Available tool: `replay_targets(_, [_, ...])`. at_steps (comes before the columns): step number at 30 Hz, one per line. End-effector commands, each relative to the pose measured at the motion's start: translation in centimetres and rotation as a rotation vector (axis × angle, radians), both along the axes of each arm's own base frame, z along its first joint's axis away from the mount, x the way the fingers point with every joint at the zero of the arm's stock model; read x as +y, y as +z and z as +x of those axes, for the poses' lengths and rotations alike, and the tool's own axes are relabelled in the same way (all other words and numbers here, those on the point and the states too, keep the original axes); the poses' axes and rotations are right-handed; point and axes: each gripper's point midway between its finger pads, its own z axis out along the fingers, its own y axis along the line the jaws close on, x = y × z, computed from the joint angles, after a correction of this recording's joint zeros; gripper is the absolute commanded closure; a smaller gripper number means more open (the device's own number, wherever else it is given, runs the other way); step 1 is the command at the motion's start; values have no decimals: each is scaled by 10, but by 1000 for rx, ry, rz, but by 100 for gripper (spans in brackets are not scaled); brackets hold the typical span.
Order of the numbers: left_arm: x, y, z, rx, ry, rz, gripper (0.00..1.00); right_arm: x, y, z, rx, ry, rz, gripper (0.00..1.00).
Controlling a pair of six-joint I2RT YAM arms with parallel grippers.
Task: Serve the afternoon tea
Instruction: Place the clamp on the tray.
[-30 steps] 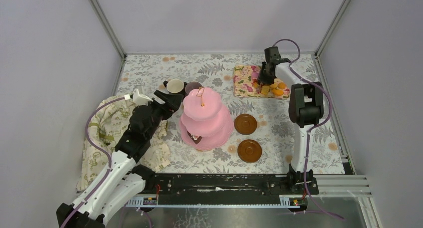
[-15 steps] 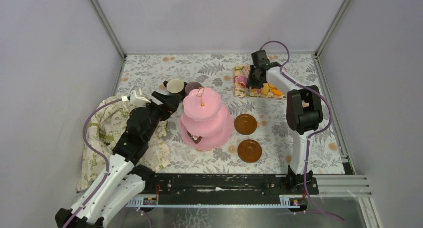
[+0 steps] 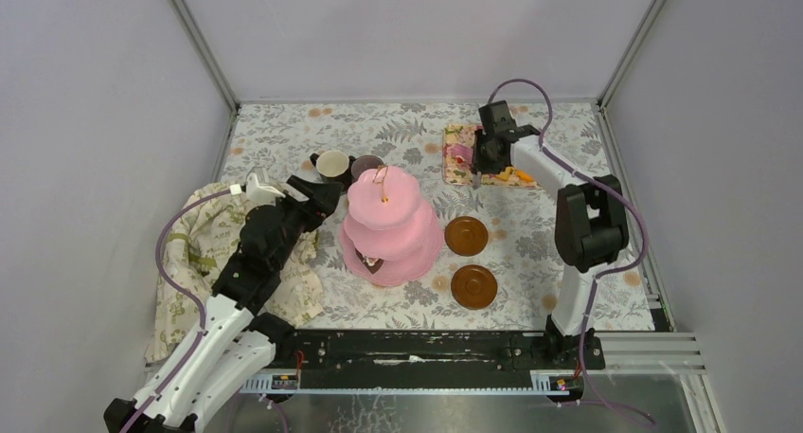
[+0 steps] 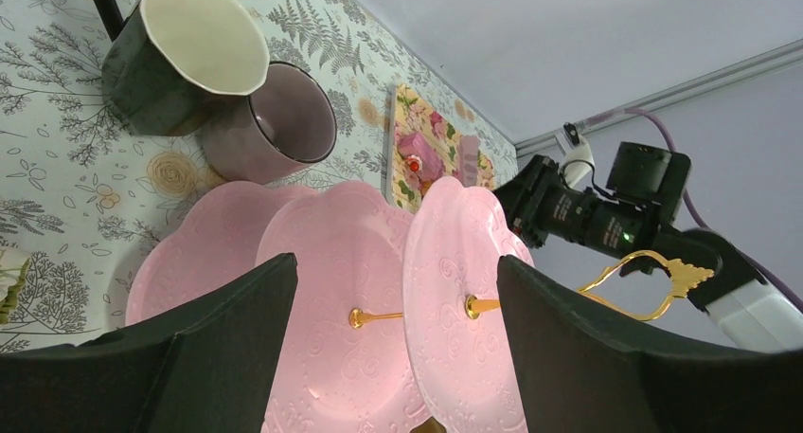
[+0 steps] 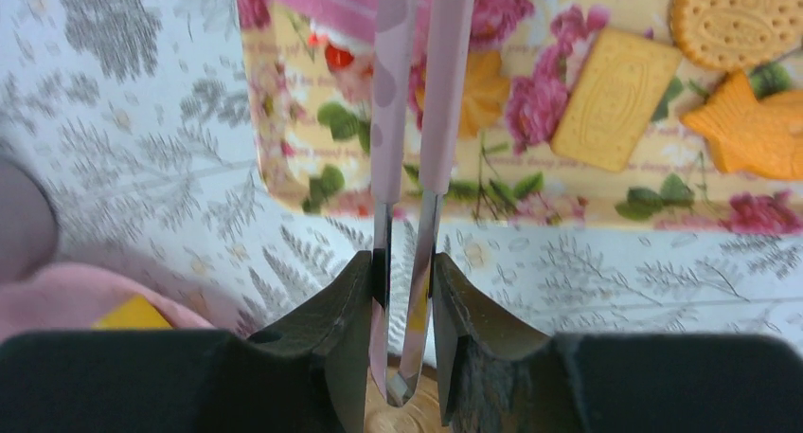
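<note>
Done: dark sweet [image 3: 371, 262] on stand [image 3: 388, 226] bottom tier.
Pending: other sweets [image 3: 516, 175] on tray [image 3: 455, 130] behind-right of stand; mugs [image 3: 333, 163] off saucers [image 3: 467, 235].
Left end effector [image 3: 320, 190]: wide apart, empty, beside stand.
Right end effector [image 5: 402, 300]: clamped on tongs [image 5: 449, 73].

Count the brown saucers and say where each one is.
2. The far saucer lies just right of the pink cake stand; the near saucer lies apart from it, closer to the arm bases. None seems hidden.

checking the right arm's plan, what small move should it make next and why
Probably ease the tongs down toward the pink cake on the tray: the right gripper is shut on them, they lie right beside it, and the upper plates of the stand look bare.
</note>
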Motion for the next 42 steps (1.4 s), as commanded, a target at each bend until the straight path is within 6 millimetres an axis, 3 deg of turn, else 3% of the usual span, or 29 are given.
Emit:
replay_targets(1, [0, 17, 1, -39, 7, -13, 15, -5, 37, -22, -90, 107, -68, 96])
replay_targets(6, [-2, 12, 3, -30, 2, -26, 16, -8, 34, -51, -70, 194, -104, 94])
replay_targets(10, [-3, 10, 4, -28, 3, -31, 16, -11, 18, -63, -31, 242, -166, 92])
replay_targets(23, [-6, 6, 8, -23, 2, -38, 16, -7, -14, -63, -12, 332, -338, 84])
replay_targets(42, [-9, -10, 14, 1, -2, -36, 16, -10, -57, -66, 67, 328, -375, 66])
